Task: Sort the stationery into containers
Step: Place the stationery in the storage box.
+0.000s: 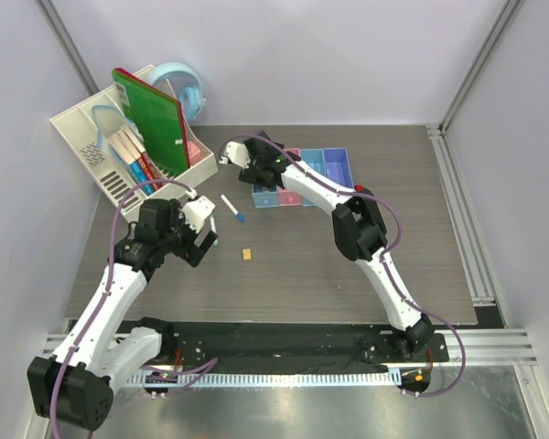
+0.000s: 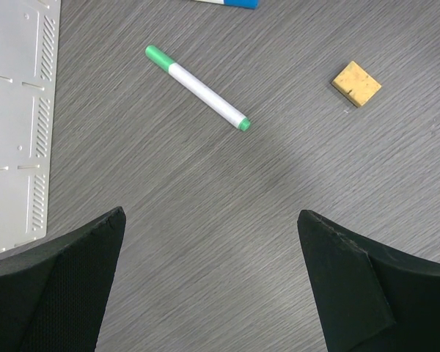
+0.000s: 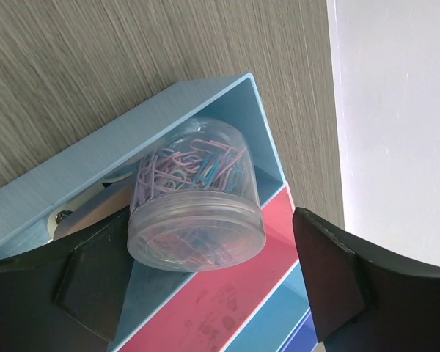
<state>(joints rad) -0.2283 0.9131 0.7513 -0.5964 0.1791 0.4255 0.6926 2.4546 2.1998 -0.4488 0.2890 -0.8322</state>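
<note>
My right gripper [image 3: 213, 220] is open, with a finger on each side of a clear tub of paper clips [image 3: 194, 183]. The tub lies tilted in the light-blue bin [image 3: 95, 165], leaning over the edge of the pink bin [image 3: 227, 293]. My left gripper [image 2: 211, 214] is spread wide with nothing in it, above the table [image 2: 293, 169]. Ahead of it, the green-capped pen [image 2: 198, 88] and the orange block [image 2: 356, 83] lie well apart.

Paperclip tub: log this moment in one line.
paperclip tub: in light-blue bin | right gripper: open around it | left gripper: open near green-capped pen
</note>
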